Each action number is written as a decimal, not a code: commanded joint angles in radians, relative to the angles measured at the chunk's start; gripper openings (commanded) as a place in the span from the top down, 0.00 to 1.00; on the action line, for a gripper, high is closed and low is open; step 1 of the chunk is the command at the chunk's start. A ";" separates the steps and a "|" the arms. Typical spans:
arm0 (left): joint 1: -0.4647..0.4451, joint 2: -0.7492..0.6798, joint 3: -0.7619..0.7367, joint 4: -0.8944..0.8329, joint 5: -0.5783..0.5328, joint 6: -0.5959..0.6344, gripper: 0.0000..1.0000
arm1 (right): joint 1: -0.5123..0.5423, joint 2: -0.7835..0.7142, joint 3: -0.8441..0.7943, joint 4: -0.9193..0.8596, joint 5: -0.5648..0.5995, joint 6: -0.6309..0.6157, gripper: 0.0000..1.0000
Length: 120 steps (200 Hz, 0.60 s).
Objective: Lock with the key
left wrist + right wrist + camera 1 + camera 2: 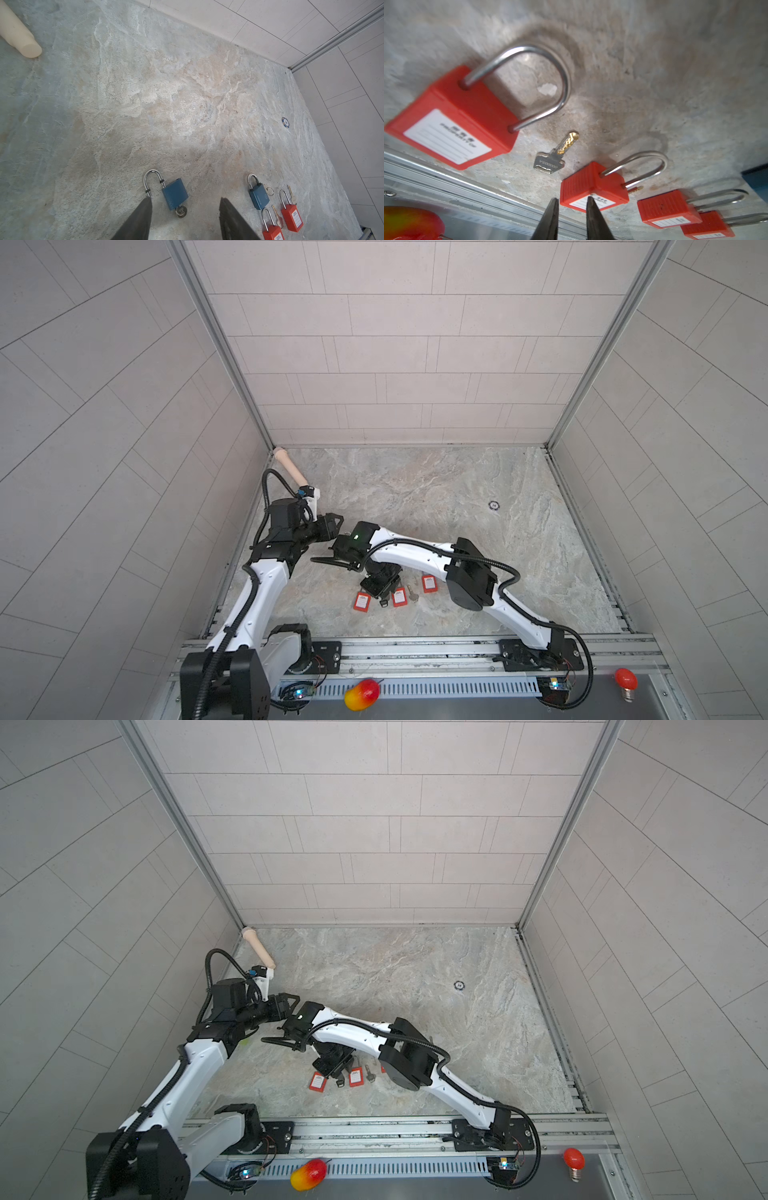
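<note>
hand on right arm (572, 218) narrowly parted, empty, near loose key (556, 154).

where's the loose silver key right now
In a top view the silver key lies flat on the table near its front edge, between a red padlock and a second red padlock.

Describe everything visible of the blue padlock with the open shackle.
The blue padlock lies flat on the stone table. Its body looks like blue metal, with faint lettering on one side. Its chrome shackle is open: one leg is seated, the free end clear of the body. A silver key sticks out of its base. Nothing else visibly touches it.
</note>
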 commanded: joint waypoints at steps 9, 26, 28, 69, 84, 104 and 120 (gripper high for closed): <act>0.008 -0.013 0.001 -0.004 0.021 0.006 0.42 | -0.020 -0.116 -0.050 0.074 0.094 -0.009 0.73; 0.007 -0.005 -0.002 -0.002 0.028 0.018 0.42 | -0.043 -0.191 -0.107 0.136 0.164 -0.016 0.71; 0.007 -0.005 -0.002 -0.003 0.030 0.019 0.42 | -0.046 -0.200 -0.112 0.144 0.172 -0.019 0.71; 0.006 0.027 -0.006 -0.022 0.028 0.036 0.41 | -0.086 -0.393 -0.298 0.293 0.407 -0.122 0.67; 0.004 0.039 -0.004 -0.027 0.040 0.030 0.41 | -0.111 -0.465 -0.390 0.370 0.480 -0.153 0.66; 0.000 0.039 -0.004 -0.024 0.030 0.019 0.41 | -0.151 -0.542 -0.494 0.451 0.507 -0.174 0.59; -0.011 0.038 -0.003 -0.014 0.020 0.012 0.41 | -0.183 -0.554 -0.527 0.454 0.501 -0.157 0.58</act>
